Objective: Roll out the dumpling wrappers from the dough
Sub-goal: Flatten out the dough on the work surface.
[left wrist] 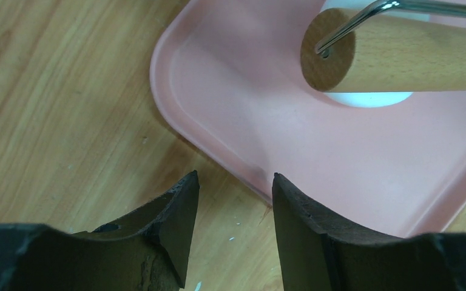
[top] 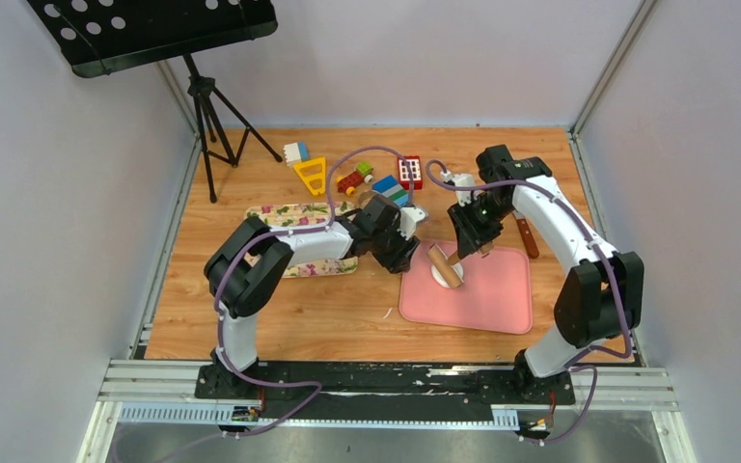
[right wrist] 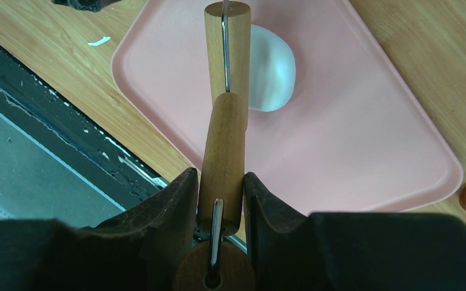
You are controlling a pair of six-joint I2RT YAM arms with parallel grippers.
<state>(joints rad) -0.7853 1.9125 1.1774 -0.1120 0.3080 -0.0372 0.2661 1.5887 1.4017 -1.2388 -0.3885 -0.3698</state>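
The dough [right wrist: 272, 70] is a soft white mound on the pink mat [top: 487, 294], partly covered by the wooden roller [top: 447, 265] of a small rolling pin. My right gripper [right wrist: 221, 176] is shut on the pin's wooden handle [right wrist: 223, 145], with the roller [right wrist: 227, 42] resting across the dough's left side. My left gripper [left wrist: 235, 179] stands open and empty just off the mat's left edge [left wrist: 218, 139], low over the wooden table. From there the roller's end [left wrist: 394, 51] and the dough [left wrist: 370, 99] under it are visible. No dumpling wrappers are in view.
Toy blocks [top: 386, 178] lie at the back of the table. Floral patterned boards [top: 294, 212] sit under my left arm. A brown-handled tool [top: 527, 236] lies beside the mat's right edge. A tripod stand [top: 203, 116] stands at the back left.
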